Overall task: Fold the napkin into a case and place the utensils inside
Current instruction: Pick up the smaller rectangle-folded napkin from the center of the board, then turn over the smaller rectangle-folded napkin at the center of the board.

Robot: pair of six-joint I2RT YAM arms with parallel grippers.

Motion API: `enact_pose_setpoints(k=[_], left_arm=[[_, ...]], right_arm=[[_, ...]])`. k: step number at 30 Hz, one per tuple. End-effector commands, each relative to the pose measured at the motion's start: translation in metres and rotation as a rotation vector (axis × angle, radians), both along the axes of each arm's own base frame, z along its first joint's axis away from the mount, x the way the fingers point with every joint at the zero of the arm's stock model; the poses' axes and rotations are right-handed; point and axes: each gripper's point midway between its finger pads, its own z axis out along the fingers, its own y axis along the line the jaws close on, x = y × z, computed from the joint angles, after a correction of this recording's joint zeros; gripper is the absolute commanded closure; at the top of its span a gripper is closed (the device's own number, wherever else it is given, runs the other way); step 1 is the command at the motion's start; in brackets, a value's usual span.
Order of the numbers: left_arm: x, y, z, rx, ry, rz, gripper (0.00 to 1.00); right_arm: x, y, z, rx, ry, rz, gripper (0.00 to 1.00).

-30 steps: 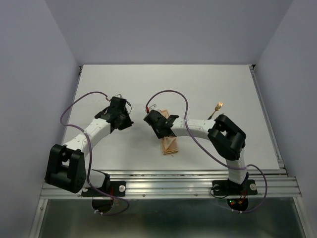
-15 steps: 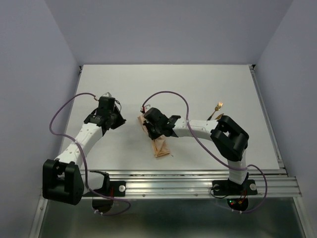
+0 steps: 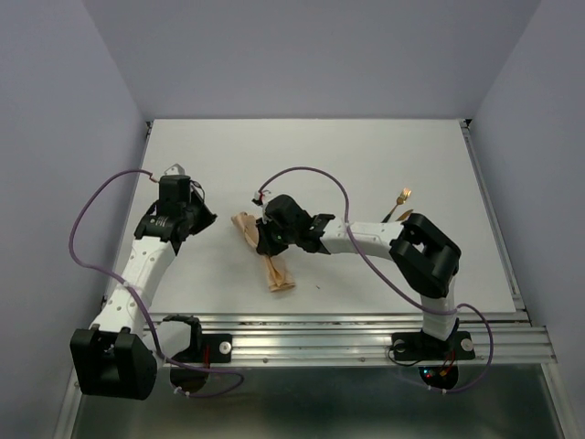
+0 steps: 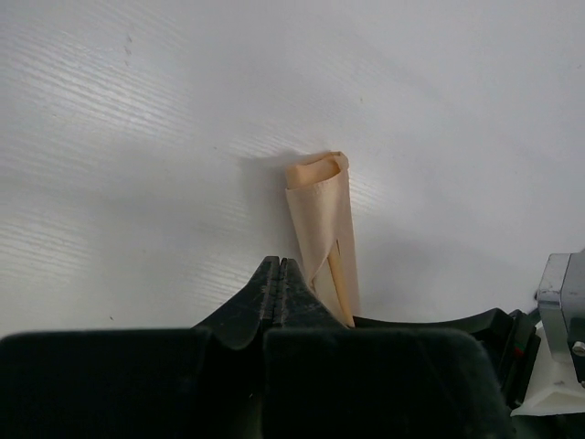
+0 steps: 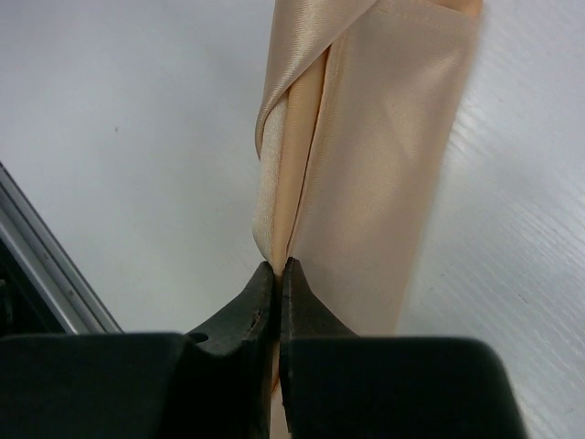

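Under the right hand point(image 5: 277, 271) lies the pinched napkin point(image 5: 384, 183).

Table point(image 3: 320, 151): far half lay open, free for passage.
Napkin point(image 3: 277, 274): centre-near obstacle, right arm point(image 3: 366, 236) stretched low over it.
Left gripper point(image 3: 207, 219): apart from napkin, open gap between.
Fork point(image 3: 402, 197): beside right elbow.
Purple cable point(image 3: 311, 168): arched over mid-table.

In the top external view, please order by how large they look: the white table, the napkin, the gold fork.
1. white table, by far the largest
2. napkin, a narrow folded strip
3. fork, clearly the smallest
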Motion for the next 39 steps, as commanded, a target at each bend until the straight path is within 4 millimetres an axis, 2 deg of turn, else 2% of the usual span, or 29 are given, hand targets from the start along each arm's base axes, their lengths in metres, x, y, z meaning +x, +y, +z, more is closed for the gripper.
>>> enact_pose_setpoints(k=[1, 10, 14, 20, 23, 28, 30, 33, 39], left_arm=[[0.000, 0.001, 0.016, 0.008, -0.032, -0.019, 1.00], [0.000, 0.001, 0.011, 0.005, -0.020, -0.021, 1.00], [0.001, 0.001, 0.007, 0.007, -0.011, -0.020, 1.00], [0.002, 0.000, 0.000, 0.004, 0.007, -0.023, 1.00], [0.003, -0.001, -0.005, 0.000, 0.016, -0.030, 1.00], [0.003, -0.008, -0.022, -0.019, 0.041, -0.063, 1.00], [0.000, -0.015, -0.033, -0.051, 0.065, -0.091, 1.00], [0.001, -0.023, -0.047, -0.086, 0.086, -0.112, 1.00], [0.005, -0.030, -0.053, -0.110, 0.091, -0.130, 1.00]], right_arm=[[-0.001, 0.020, 0.055, 0.195, -0.046, 0.050, 0.99], [-0.009, 0.024, 0.069, 0.341, 0.034, 0.137, 0.99], [-0.002, 0.018, 0.075, 0.416, 0.074, 0.160, 0.99], [-0.008, 0.008, 0.065, 0.458, 0.149, 0.226, 0.99], [-0.002, -0.002, 0.064, 0.490, 0.173, 0.241, 0.99], [0.000, -0.016, 0.056, 0.531, 0.224, 0.266, 0.99], [0.007, -0.022, 0.052, 0.539, 0.235, 0.262, 0.99], [0.003, -0.025, 0.044, 0.536, 0.272, 0.285, 0.99], [0.008, -0.036, 0.026, 0.525, 0.317, 0.284, 0.99]])
